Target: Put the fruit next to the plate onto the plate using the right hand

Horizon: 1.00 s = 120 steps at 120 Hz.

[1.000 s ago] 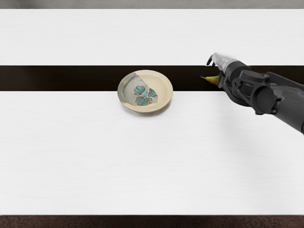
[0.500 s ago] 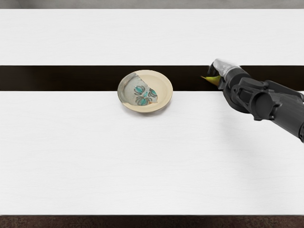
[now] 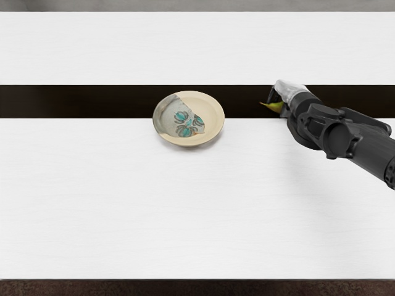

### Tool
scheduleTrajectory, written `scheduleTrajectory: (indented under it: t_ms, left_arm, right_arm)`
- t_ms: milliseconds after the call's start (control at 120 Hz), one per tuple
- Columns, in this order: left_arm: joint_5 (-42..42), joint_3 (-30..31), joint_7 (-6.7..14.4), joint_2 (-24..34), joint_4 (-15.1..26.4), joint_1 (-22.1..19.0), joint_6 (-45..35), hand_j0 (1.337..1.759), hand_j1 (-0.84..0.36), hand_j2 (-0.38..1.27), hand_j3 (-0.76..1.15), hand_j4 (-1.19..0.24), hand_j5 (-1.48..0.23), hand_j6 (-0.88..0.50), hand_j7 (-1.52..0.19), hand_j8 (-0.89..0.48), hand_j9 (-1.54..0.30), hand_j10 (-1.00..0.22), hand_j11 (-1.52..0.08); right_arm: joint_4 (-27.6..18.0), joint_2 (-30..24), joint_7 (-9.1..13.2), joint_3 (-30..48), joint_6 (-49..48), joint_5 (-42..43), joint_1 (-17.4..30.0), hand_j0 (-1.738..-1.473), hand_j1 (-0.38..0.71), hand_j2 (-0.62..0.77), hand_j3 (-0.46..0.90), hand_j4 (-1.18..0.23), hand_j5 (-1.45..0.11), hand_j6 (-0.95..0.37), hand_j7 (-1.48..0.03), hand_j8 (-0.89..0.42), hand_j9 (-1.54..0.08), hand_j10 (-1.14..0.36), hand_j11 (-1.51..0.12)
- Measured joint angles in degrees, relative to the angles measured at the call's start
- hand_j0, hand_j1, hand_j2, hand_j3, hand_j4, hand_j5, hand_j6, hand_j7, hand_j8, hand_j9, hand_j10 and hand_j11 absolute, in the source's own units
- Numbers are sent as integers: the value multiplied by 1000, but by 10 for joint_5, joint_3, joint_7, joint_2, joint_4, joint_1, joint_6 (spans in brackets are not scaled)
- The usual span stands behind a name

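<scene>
White table (image 3: pixel 185 203), fruit not on plate

Only yellow-green tip of fruit (image 3: pixel 272 106) showing, on dark band (image 3: pixel 92 102) across table, well apart from plate (image 3: pixel 211 108) to its left. Mostly hidden under right hand (image 3: pixel 286 94), set right against it; can't tell if closed on it or loose. Plate cream with blue-green pattern, straddling band's near edge. Dark arm (image 3: pixel 358 132) in from right edge.

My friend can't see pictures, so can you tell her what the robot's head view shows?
The robot's right hand is right at a small yellow-green fruit, mostly hiding it, at a dark stripe across the white table. To the left sits a cream plate with blue-green flowers; the fruit is not on it yet.
</scene>
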<state>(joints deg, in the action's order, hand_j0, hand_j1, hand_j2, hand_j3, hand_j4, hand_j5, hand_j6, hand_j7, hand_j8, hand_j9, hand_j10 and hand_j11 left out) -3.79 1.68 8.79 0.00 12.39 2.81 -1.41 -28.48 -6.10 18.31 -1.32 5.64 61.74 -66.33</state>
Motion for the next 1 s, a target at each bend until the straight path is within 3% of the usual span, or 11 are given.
scheduleTrajectory:
  t_ms: [250,508,750,1000]
  left_arm:
    - [0,0,0,0,0,0,0,1658,349,0,0,0,0,0,0,0,0,0,0]
    - [0,0,0,0,0,0,0,1658,349,0,0,0,0,0,0,0,0,0,0]
    - [0,0,0,0,0,0,0,1658,349,0,0,0,0,0,0,0,0,0,0]
    - [0,0,0,0,0,0,0,1658,349,0,0,0,0,0,0,0,0,0,0]
  right_arm:
    - [-4,-5,10,2,-9,-15,-5,-1653,302,115,0,-643,-749,-510,-791,-482,-762,-473,-783]
    - [-33,-26,43,2,-19,-23,-25,-1655,265,179,0,-627,-797,-602,-805,-547,-798,-509,-795]
    - [-182,-108,101,8,-18,-23,-49,-1656,256,222,0,-632,-819,-628,-819,-571,-814,-532,-806]
    - [-292,-135,156,24,-14,-25,-70,-1657,278,233,0,-639,-847,-589,-837,-543,-838,-509,-828]
